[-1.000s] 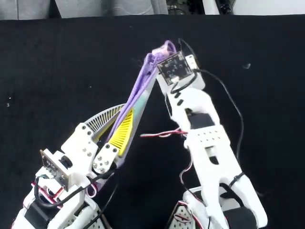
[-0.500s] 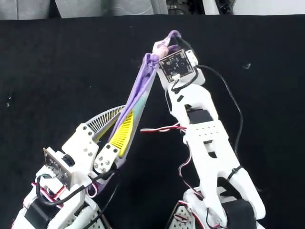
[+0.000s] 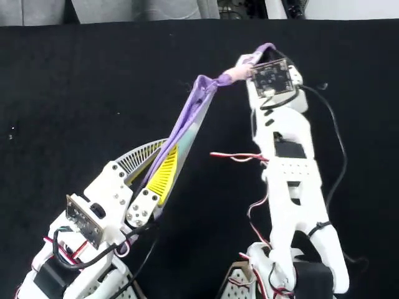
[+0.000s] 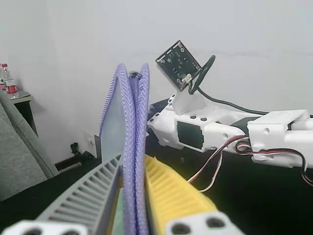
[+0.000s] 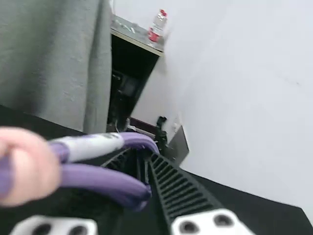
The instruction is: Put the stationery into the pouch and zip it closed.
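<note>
**Pouch held in tension for zipping.** The purple pouch [image 3: 187, 121] hangs clear of the black table [image 3: 75, 81], stretched as a taut band between the two arms.

- **Left arm.** The left gripper [image 3: 169, 148] is pressed together on the pouch's near end, with the yellow jaw on one face and the grey ribbed jaw on the other. This grip likely anchors the body so that it cannot follow the pull.
- **Right arm.** The right gripper [image 5: 141, 162] pinches the pull strap [image 3: 265, 48], a purple loop with a pink bead [image 3: 238, 74], at the far end. It holds the strap roughly in line with the zip, presumably so that the force runs along the teeth rather than across them.
- **Zip and contents.** In the left wrist view the two purple zip edges [image 4: 132, 147] run side by side. Whether they are meshed cannot be told. Nor can it be told from the flat outside whether the stationery lies within.
</note>
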Robot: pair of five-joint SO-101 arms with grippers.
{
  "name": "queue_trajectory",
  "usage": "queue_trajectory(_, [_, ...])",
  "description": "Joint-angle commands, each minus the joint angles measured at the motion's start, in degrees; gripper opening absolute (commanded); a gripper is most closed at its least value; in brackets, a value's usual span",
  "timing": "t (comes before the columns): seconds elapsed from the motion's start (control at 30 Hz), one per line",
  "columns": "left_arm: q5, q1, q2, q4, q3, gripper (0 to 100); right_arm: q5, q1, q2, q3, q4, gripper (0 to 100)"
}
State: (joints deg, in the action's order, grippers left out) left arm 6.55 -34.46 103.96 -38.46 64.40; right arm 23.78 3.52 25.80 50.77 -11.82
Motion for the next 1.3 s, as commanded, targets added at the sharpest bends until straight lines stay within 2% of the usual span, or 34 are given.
queue_trajectory(0.0, [0.8, -0.2, 0.6, 0.1, -5.8, 3, 0.4, 2.3, -2.4, -1.8, -1.6, 1.1])
queue_trajectory(0.57, [0.7, -0.1, 0.6, 0.2, -10.2, 3, 0.6, 10.1, -34.8, -18.9, -1.5, 1.1])
queue_trajectory(0.73, [0.7, 0.0, 0.6, 0.4, -12.9, 3, 5.7, 9.8, -39.3, -18.9, -1.4, 1.1])
queue_trajectory(0.9, [0.7, 3.3, 0.6, 0.1, -14.9, 3, 6.2, 11.2, -41.4, -19.0, -1.4, 1.1])
queue_trajectory(1.27, [0.7, 3.6, 0.6, 0.0, -14.3, 3, 6.3, 12.4, -41.8, -18.6, 0.0, 1.1])
